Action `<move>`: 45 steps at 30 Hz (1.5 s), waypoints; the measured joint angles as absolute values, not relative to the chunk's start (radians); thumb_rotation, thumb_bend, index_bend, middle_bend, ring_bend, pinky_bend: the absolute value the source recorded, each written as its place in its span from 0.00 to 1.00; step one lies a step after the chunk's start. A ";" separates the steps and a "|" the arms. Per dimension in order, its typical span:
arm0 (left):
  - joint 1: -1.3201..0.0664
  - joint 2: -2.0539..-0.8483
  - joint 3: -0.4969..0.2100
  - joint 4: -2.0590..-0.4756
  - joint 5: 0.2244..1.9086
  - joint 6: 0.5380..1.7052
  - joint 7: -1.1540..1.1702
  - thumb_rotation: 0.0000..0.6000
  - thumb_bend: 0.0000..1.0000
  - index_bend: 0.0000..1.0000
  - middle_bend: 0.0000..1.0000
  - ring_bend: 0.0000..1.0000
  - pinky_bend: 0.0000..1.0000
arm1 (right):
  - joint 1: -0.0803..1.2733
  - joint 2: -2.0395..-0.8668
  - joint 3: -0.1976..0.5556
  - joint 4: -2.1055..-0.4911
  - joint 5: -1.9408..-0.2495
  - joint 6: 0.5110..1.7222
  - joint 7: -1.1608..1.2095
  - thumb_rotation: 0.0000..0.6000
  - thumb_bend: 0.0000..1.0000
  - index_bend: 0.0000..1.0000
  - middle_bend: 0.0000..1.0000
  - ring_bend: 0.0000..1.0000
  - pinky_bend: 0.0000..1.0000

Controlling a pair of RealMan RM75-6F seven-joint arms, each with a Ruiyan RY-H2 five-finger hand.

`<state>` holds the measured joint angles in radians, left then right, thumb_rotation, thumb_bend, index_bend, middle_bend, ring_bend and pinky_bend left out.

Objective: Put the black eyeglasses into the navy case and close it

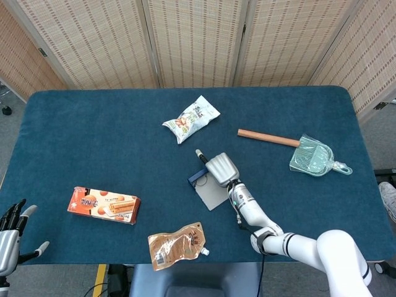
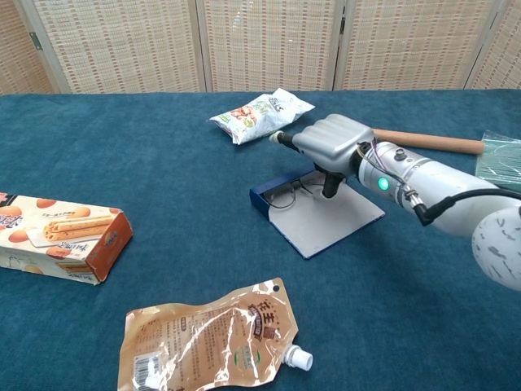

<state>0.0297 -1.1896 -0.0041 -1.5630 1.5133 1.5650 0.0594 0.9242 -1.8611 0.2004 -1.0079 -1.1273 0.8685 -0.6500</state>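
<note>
The navy case (image 2: 271, 194) lies open mid-table, its pale grey inner panel (image 2: 330, 224) flat on the cloth; the head view shows the case (image 1: 196, 179) too. The thin black eyeglasses (image 2: 285, 198) rest inside against the navy wall. My right hand (image 2: 330, 141) hovers over the case with fingers curled downward; one fingertip (image 2: 329, 189) touches down by the glasses' right side and hides that lens. In the head view the right hand (image 1: 221, 168) covers only the right part of the case. My left hand (image 1: 11, 242) sits at the lower left, off the table, fingers spread and empty.
A snack bag (image 2: 260, 112) lies behind the case. A biscuit box (image 2: 61, 236) is at the left and a brown spouted pouch (image 2: 212, 338) at the front. A wooden-handled green dustpan (image 1: 312, 158) lies at the right.
</note>
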 measured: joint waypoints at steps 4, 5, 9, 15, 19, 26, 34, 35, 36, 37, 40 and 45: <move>0.032 -1.189 -0.004 -1.561 1.510 1.565 0.057 1.00 0.19 0.18 0.06 0.04 0.18 | 0.941 -1.883 0.215 -0.974 -1.118 0.859 -0.652 1.00 0.26 0.00 1.00 1.00 1.00; 0.032 -1.189 -0.005 -1.560 1.509 1.566 0.057 1.00 0.19 0.18 0.06 0.04 0.18 | 0.941 -1.881 0.215 -0.976 -1.122 0.862 -0.646 1.00 0.26 0.00 1.00 1.00 1.00; 0.032 -1.189 -0.006 -1.559 1.509 1.566 0.055 1.00 0.19 0.18 0.06 0.04 0.18 | 0.928 -1.854 0.205 -1.018 -1.147 0.886 -0.631 1.00 0.26 0.00 1.00 1.00 1.00; 0.027 -1.188 -0.006 -1.568 1.522 1.568 0.060 1.00 0.19 0.18 0.06 0.04 0.18 | 0.872 -1.760 0.165 -1.156 -1.210 0.960 -0.601 1.00 0.27 0.00 0.97 1.00 1.00; 0.025 -1.186 -0.007 -1.577 1.528 1.571 0.066 1.00 0.19 0.18 0.06 0.04 0.18 | 0.809 -1.688 0.122 -1.239 -1.280 1.046 -0.547 1.00 0.27 0.08 0.96 1.00 1.00; 0.020 -1.184 -0.004 -1.592 1.540 1.569 0.078 1.00 0.19 0.18 0.06 0.04 0.18 | 0.689 -1.620 0.036 -1.256 -1.375 1.153 -0.417 1.00 0.28 0.20 0.95 1.00 1.00; 0.013 -1.183 -0.002 -1.608 1.552 1.567 0.096 1.00 0.19 0.18 0.06 0.04 0.18 | 0.650 -1.656 0.020 -1.140 -1.402 1.164 -0.346 1.00 0.13 0.20 0.95 1.00 1.00; 0.013 -1.183 -0.002 -1.609 1.552 1.567 0.096 1.00 0.19 0.18 0.06 0.04 0.18 | 0.649 -1.668 0.021 -1.117 -1.404 1.161 -0.340 1.00 0.13 0.20 0.95 1.00 1.00; 0.014 -1.183 -0.002 -1.610 1.552 1.569 0.098 1.00 0.19 0.18 0.06 0.04 0.18 | 0.648 -1.677 0.022 -1.100 -1.406 1.159 -0.335 1.00 0.13 0.19 0.95 1.00 1.00; 0.014 -1.182 -0.002 -1.610 1.551 1.569 0.097 1.00 0.19 0.18 0.06 0.04 0.18 | 0.647 -1.687 0.024 -1.085 -1.407 1.155 -0.328 1.00 0.13 0.19 0.95 1.00 1.00; 0.017 -1.180 -0.002 -1.610 1.546 1.570 0.098 1.00 0.19 0.18 0.06 0.04 0.18 | 0.646 -1.715 0.030 -1.040 -1.413 1.144 -0.309 1.00 0.13 0.20 0.95 1.00 1.00; 0.016 -1.183 0.000 -1.610 1.546 1.568 0.098 1.00 0.19 0.18 0.06 0.04 0.18 | 0.650 -1.747 0.043 -0.993 -1.424 1.128 -0.295 1.00 0.13 0.20 0.95 1.00 1.00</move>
